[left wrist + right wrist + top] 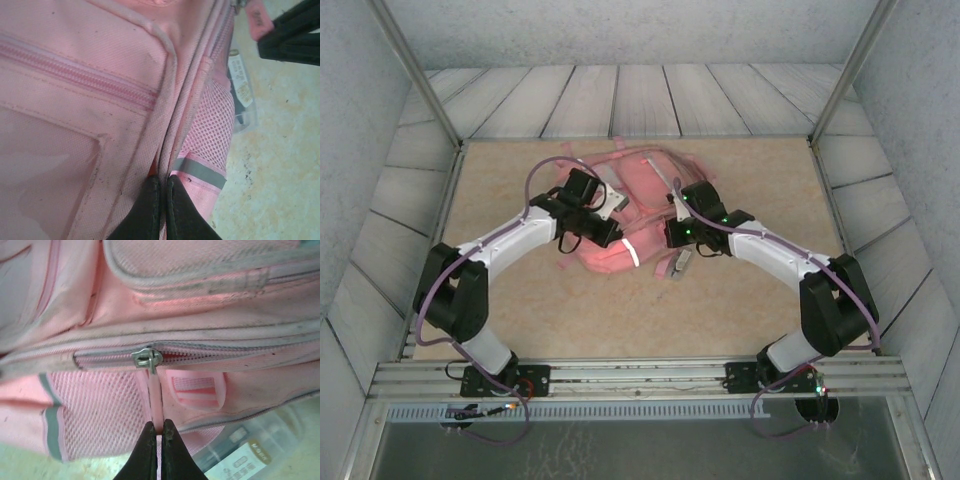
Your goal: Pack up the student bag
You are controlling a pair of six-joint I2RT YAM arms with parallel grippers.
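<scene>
The pink student bag (630, 200) lies flat at the middle of the table, between both arms. My left gripper (612, 238) is at the bag's front left. In the left wrist view it (163, 181) is shut on a piped fabric seam (167, 125) next to a mesh side pocket (212, 120). At the bag's right side, my right gripper (672, 238) is shut on the pink zipper pull (156, 400) in the right wrist view (157, 426). The pull hangs from a metal slider (147, 359) on a zip that stands partly open to the slider's right.
A clear plastic case with a printed label (250, 452) lies on the tabletop against the bag's side, also seen as the clear case (241, 92) in the left wrist view. Beige tabletop (620, 310) lies in front of the bag. Grey walls enclose the table.
</scene>
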